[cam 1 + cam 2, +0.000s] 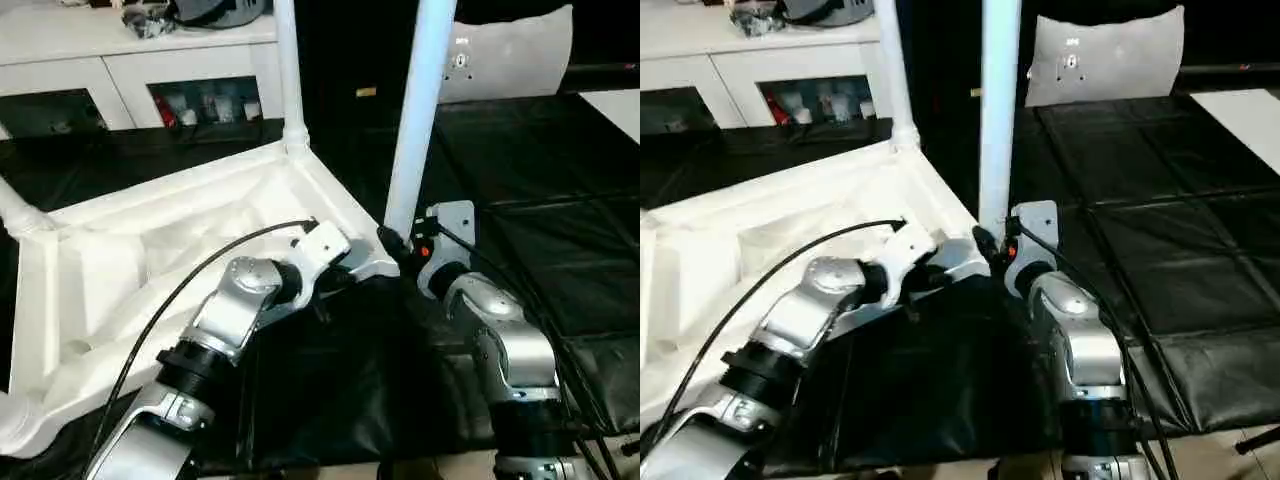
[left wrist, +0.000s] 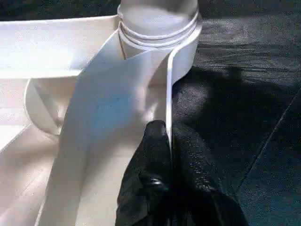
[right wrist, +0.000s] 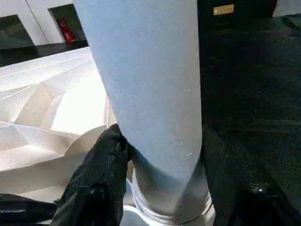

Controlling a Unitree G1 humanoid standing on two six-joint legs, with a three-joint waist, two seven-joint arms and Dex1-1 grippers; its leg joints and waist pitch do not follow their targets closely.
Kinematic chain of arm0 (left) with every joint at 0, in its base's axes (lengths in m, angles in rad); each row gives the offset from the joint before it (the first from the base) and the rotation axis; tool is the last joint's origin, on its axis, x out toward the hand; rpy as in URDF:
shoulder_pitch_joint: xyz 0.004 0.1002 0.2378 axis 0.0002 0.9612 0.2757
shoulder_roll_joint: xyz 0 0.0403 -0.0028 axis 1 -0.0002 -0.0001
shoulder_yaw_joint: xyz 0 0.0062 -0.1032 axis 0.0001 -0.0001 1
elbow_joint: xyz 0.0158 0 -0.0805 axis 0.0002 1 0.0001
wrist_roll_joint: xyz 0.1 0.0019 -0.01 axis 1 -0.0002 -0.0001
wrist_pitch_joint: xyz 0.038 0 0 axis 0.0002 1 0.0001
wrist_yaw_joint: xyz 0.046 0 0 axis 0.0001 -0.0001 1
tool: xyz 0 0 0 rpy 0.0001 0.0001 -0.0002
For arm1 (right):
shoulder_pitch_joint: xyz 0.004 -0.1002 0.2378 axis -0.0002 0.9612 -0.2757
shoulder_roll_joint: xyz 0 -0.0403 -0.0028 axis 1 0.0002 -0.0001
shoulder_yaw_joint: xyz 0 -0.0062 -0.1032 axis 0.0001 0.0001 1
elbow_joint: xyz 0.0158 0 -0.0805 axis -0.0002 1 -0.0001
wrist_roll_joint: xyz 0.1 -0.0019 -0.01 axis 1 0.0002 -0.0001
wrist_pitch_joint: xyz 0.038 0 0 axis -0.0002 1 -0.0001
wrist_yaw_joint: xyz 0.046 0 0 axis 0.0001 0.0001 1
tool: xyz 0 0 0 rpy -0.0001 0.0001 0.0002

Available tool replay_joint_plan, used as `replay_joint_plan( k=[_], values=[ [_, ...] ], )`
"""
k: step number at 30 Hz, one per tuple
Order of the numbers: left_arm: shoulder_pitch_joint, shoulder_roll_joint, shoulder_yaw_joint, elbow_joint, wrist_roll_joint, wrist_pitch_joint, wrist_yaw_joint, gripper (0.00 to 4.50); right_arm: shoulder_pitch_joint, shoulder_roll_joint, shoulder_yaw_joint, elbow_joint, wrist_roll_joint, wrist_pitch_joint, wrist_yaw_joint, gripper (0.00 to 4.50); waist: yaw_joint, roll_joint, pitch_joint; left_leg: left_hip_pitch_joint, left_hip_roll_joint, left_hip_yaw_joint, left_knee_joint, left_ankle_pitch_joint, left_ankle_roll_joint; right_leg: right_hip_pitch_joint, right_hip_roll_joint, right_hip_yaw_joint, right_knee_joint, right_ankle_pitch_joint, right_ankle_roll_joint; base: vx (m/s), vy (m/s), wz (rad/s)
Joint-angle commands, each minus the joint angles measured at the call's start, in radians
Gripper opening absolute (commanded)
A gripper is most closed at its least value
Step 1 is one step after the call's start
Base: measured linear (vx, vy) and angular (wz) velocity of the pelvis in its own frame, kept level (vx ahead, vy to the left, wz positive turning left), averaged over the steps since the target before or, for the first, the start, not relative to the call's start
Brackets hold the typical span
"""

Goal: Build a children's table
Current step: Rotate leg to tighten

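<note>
The children's table [image 1: 150,250] is plain white all over — top and legs alike; the mat [image 1: 560,230] under it is black, and both grippers' fingers [image 2: 155,174] black.

One upturned white plastic square tabletop [image 1: 150,260], three long white tapered legs standing in its corner sockets [image 1: 415,120], two black-fingered claws [image 1: 395,243] at work, one white glass-door cabinet [image 1: 130,60] behind.
</note>
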State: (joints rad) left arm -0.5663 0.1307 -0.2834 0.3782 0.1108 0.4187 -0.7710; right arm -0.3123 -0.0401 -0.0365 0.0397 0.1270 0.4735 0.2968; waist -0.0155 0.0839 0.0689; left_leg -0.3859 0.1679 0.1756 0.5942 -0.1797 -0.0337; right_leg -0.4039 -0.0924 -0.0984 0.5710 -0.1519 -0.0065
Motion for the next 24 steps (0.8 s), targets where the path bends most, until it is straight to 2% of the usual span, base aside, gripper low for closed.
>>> replay_joint_plan(
  k=[1, 5, 6, 7, 10, 11, 12, 13, 14, 16, 17, 18, 20, 22, 24],
  values=[
    [-0.018, 0.007, -0.017, -0.032, -0.017, -0.041, -0.019, 0.0, 0.026, 0.019, 0.09, -0.023, 0.06, 0.006, 0.11, 2.73, 0.008, -0.008, -0.07, 0.007, 0.049, -0.028, -0.077, -0.277, 0.059, 0.051, -0.062, 0.047, -0.077, -0.337, -0.172, 0.0, 0.0, 0.0],
    [0.006, 0.074, -0.026, -0.042, -0.031, -0.089, -0.109, 0.0, 0.054, -0.05, 0.075, -0.058, 0.088, -0.015, 0.2, 3.15, 0.012, -0.007, -0.073, 0.006, 0.051, -0.026, -0.075, -0.252, 0.072, 0.056, -0.063, 0.048, -0.072, -0.298, -0.186, 0.0, 0.0, 0.0],
    [0.006, 0.074, -0.026, -0.042, -0.031, -0.089, -0.109, 0.0, 0.054, -0.05, 0.075, -0.058, 0.088, -0.015, 0.2, 3.18, 0.013, -0.01, -0.076, 0.007, 0.05, -0.026, -0.073, -0.248, 0.074, 0.057, -0.062, 0.047, -0.07, -0.291, -0.187, 0.0, 0.0, 0.0],
    [0.006, 0.074, -0.026, -0.042, -0.031, -0.089, -0.109, 0.0, 0.054, -0.05, 0.075, -0.058, 0.088, -0.015, 0.2, 3.26, 0.013, -0.007, -0.074, 0.007, 0.052, -0.025, -0.073, -0.24, 0.077, 0.056, -0.063, 0.048, -0.068, -0.281, -0.2, 0.0, 0.0, 0.0],
    [0.035, 0.161, -0.055, -0.049, -0.055, -0.177, -0.27, 0.0, 0.078, -0.188, 0.085, -0.087, 0.128, -0.046, 0.401, 3.6, 0.019, -0.009, -0.078, 0.009, 0.053, -0.024, -0.07, -0.241, 0.081, 0.06, -0.063, 0.049, -0.066, -0.283, -0.2, 0.0, 0.0, 0.0],
    [0.042, 0.2, -0.069, -0.049, -0.063, -0.208, -0.337, 0.0, 0.084, -0.244, 0.085, -0.092, 0.144, -0.053, 0.48, 3.64, 0.022, -0.009, -0.078, 0.009, 0.055, -0.023, -0.069, -0.243, 0.087, 0.06, -0.064, 0.051, -0.065, -0.282, -0.2, 0.0, 0.0, 0.0],
    [0.042, 0.202, -0.07, -0.049, -0.063, -0.209, -0.339, 0.0, 0.084, -0.246, 0.085, -0.092, 0.145, -0.053, 0.483, 3.73, 0.026, -0.009, -0.078, 0.01, 0.055, -0.025, -0.07, -0.24, 0.089, 0.062, -0.064, 0.049, -0.065, -0.28, -0.2, 0.0, 0.0, 0.0],
    [0.041, 0.228, -0.081, -0.045, -0.06, -0.223, -0.372, 0.0, 0.084, -0.278, 0.083, -0.088, 0.153, -0.059, 0.529, 3.92, 0.032, -0.005, -0.078, 0.015, 0.056, -0.022, -0.069, -0.254, 0.088, 0.055, -0.064, 0.05, -0.067, -0.3, -0.204, 0.0, 0.0, 0.0],
    [0.04, 0.245, -0.09, -0.038, -0.062, -0.246, -0.402, 0.0, 0.084, -0.3, 0.083, -0.085, 0.158, -0.063, 0.559, 3.98, 0.033, -0.007, -0.077, 0.014, 0.057, -0.022, -0.07, -0.259, 0.084, 0.055, -0.064, 0.05, -0.067, -0.31, -0.203, 0.0, 0.0, 0.0],
    [0.038, 0.268, -0.1, -0.03, -0.073, -0.272, -0.454, 0.0, 0.083, -0.336, 0.083, -0.077, 0.165, -0.067, 0.609, 4.06, 0.044, -0.005, -0.077, 0.021, 0.059, -0.021, -0.07, -0.269, 0.072, 0.051, -0.064, 0.051, -0.069, -0.341, -0.2, 0.0, 0.0, 0.0],
    [0.033, 0.28, -0.105, -0.021, -0.083, -0.293, -0.492, 0.0, 0.08, -0.371, 0.09, -0.063, 0.154, -0.087, 0.652, 4.27, 0.054, -0.012, -0.078, 0.021, 0.061, -0.022, -0.071, -0.264, 0.069, 0.052, -0.066, 0.053, -0.067, -0.353, -0.198, 0.0, 0.0, 0.0],
    [0.029, 0.286, -0.108, -0.018, -0.092, -0.301, -0.523, 0.0, 0.077, -0.398, 0.096, -0.06, 0.161, -0.085, 0.696, 4.27, 0.061, -0.009, -0.077, 0.025, 0.063, -0.02, -0.071, -0.265, 0.061, 0.047, -0.064, 0.054, -0.067, -0.352, -0.197, 0.0, 0.0, 0.0],
    [0.025, 0.291, -0.111, -0.015, -0.1, -0.306, -0.543, 0.0, 0.075, -0.418, 0.101, -0.059, 0.171, -0.083, 0.725, 4.27, 0.071, -0.01, -0.078, 0.024, 0.064, -0.02, -0.072, -0.266, 0.056, 0.051, -0.064, 0.054, -0.061, -0.337, -0.202, 0.0, 0.0, 0.0],
    [0.011, 0.311, -0.132, -0.004, -0.117, -0.342, -0.626, 0.0, 0.074, -0.488, 0.132, -0.066, 0.213, -0.083, 0.86, 4.27, 0.078, -0.015, -0.079, 0.023, 0.064, -0.019, -0.07, -0.27, 0.059, 0.052, -0.066, 0.054, -0.062, -0.331, -0.204, 0.0, 0.0, 0.0],
    [0.003, 0.321, -0.145, 0.004, -0.123, -0.367, -0.669, 0.0, 0.068, -0.515, 0.147, -0.063, 0.228, -0.074, 0.924, 4.27, 0.086, -0.015, -0.08, 0.02, 0.063, -0.017, -0.066, -0.257, 0.072, 0.054, -0.067, 0.055, -0.06, -0.331, -0.205, 0.0, 0.0, 0.0]
  ],
)
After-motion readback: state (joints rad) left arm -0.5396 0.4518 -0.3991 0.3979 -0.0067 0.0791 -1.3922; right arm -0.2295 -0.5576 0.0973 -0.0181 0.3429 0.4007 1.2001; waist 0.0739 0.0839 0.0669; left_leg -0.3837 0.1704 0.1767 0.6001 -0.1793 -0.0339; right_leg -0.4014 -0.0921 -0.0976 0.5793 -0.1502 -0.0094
